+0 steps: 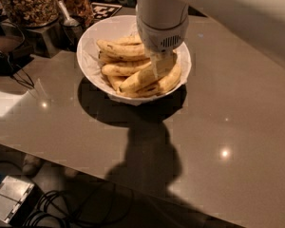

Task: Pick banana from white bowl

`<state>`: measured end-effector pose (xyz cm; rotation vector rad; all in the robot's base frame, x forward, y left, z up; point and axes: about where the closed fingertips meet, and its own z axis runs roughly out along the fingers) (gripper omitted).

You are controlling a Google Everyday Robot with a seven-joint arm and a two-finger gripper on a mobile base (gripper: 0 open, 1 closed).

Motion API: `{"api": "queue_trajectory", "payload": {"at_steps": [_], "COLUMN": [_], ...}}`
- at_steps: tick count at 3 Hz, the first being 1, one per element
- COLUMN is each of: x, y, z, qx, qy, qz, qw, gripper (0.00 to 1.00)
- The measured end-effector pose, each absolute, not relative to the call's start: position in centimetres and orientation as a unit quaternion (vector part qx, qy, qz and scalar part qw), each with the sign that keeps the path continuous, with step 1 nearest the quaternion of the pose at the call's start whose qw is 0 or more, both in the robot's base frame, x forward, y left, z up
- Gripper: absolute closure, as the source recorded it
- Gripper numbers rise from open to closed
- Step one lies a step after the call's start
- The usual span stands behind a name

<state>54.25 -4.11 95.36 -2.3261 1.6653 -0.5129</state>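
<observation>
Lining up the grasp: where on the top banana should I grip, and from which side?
Grip the banana at its thick middle, straight down from above: it lies slanted on top of the pile in the bowl, flanks exposed. The gripper hangs right over that middle.

Jaws hang over the banana (137, 80) in the white bowl (87, 49).
</observation>
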Motion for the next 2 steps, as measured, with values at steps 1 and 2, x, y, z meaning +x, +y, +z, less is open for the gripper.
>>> {"api": "queue_trajectory", "payload": {"at_steps": [1,2], "x": [54.57,55.42], "y": [-3.68,-3.96], "z": [94.55,94.24], "qx": [-0.804,-0.808], "qy": [0.557,0.549], "qz": [-0.177,-0.186], "qw": [0.11,0.103], "gripper": [0.56,0.61]}}
